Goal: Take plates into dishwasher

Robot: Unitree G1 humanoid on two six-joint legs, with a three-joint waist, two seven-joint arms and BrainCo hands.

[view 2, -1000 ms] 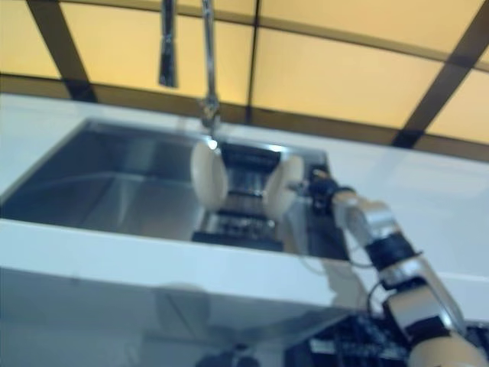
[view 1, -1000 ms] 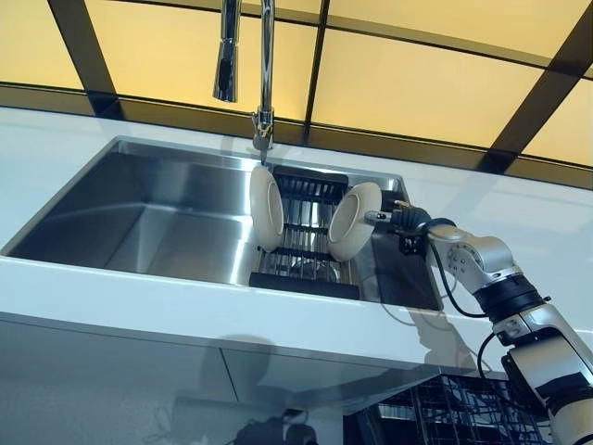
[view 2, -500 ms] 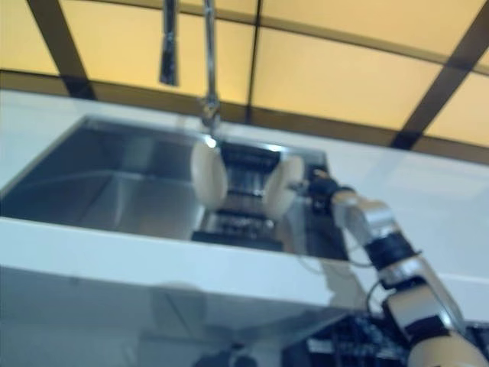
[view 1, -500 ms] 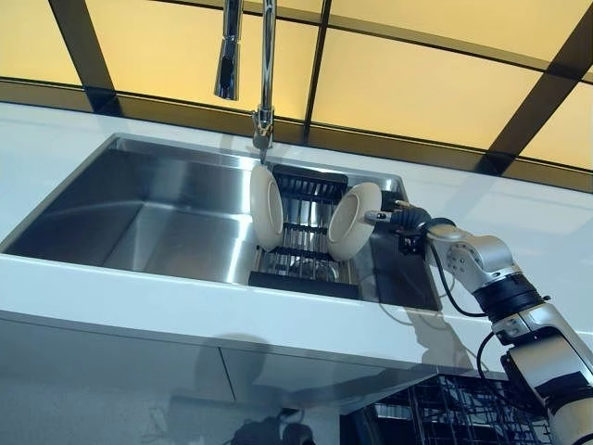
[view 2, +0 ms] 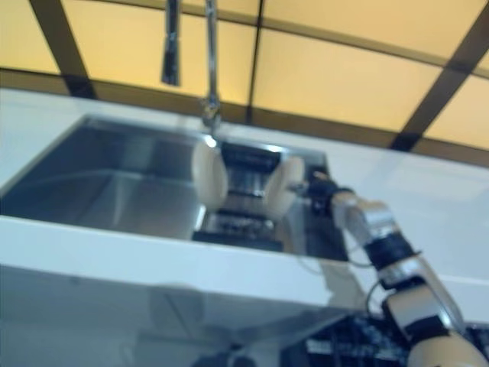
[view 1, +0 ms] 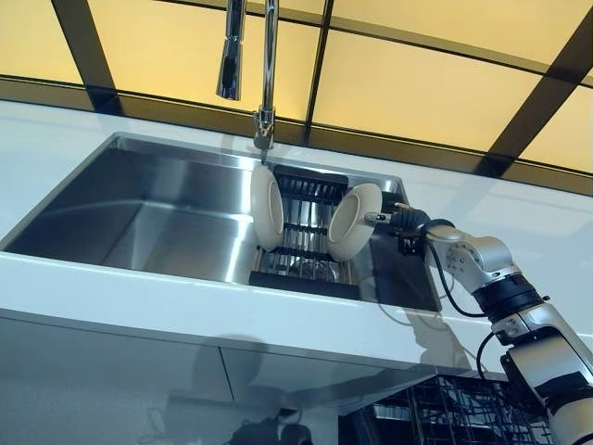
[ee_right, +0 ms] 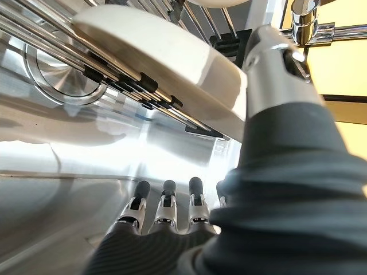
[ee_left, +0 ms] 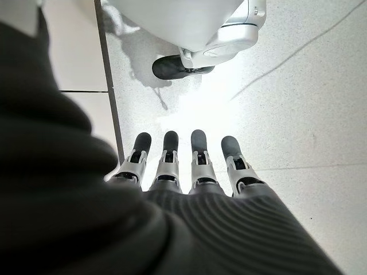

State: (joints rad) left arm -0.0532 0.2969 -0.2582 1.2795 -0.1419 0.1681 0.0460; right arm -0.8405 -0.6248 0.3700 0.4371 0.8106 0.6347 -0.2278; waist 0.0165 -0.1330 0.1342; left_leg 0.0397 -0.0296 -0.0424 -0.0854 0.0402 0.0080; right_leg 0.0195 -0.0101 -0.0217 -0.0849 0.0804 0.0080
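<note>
Two cream plates stand on edge in a black dish rack (view 1: 306,278) in the right part of the steel sink (view 1: 139,213): a left plate (view 1: 267,208) and a right plate (view 1: 354,221). My right hand (view 1: 405,221) reaches in from the right and is at the right plate's rim. In the right wrist view its fingers (ee_right: 166,200) are straight below the plate (ee_right: 160,54), and the thumb (ee_right: 275,74) lies along the plate's edge. My left hand (ee_left: 183,172) shows only in its own wrist view, with straight fingers pointing at the floor and nothing in them.
A tall tap (view 1: 267,74) rises behind the rack. The white counter (view 1: 139,297) runs along the sink's front edge. A dark dishwasher rack (view 1: 454,413) shows below the counter at the lower right. Yellow panels with dark frames stand behind.
The picture has shifted very slightly. My right hand and both plates stand as before.
</note>
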